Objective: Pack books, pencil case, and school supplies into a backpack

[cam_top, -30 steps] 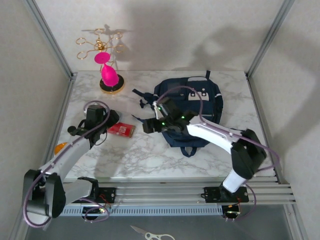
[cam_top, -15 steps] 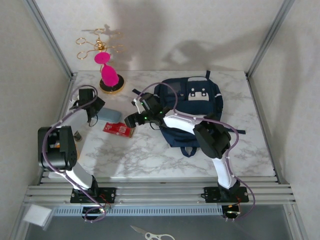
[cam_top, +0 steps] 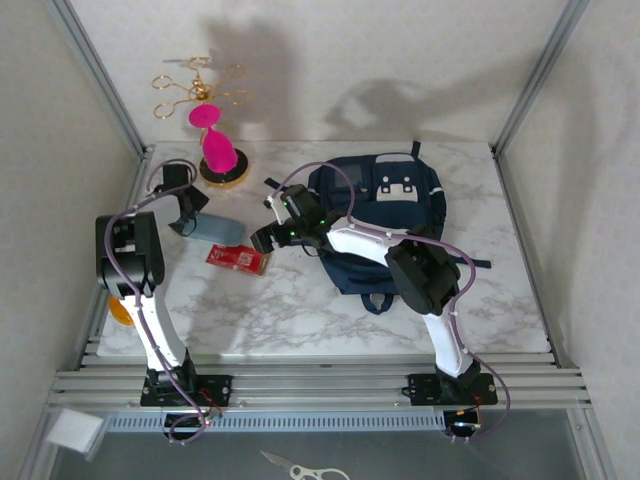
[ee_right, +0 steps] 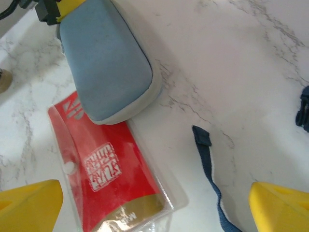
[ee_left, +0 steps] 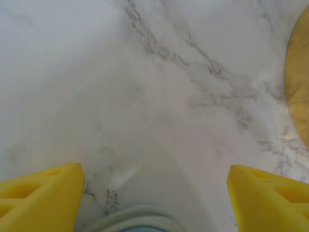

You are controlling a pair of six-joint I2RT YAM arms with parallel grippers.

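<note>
Now | red box [ee_right: 106,183]: white lettering, unreadable | left gripper [ee_left: 155,174]: jaws apart | right gripper [ee_right: 155,191]: jaws apart

The near half of the counter [cam_top: 300,310] is bare marble, a wide lane in front of the backpack [cam_top: 385,215]. The left rear is crowded: a gold stand [cam_top: 224,178] rises just behind the pencil case [cam_top: 212,229], whose rounded end touches the red box [cam_top: 239,259]. Between box and backpack, a loose navy strap [ee_right: 208,164] crosses the marble. The right arm [cam_top: 365,240] spans the backpack's front edge.
</note>
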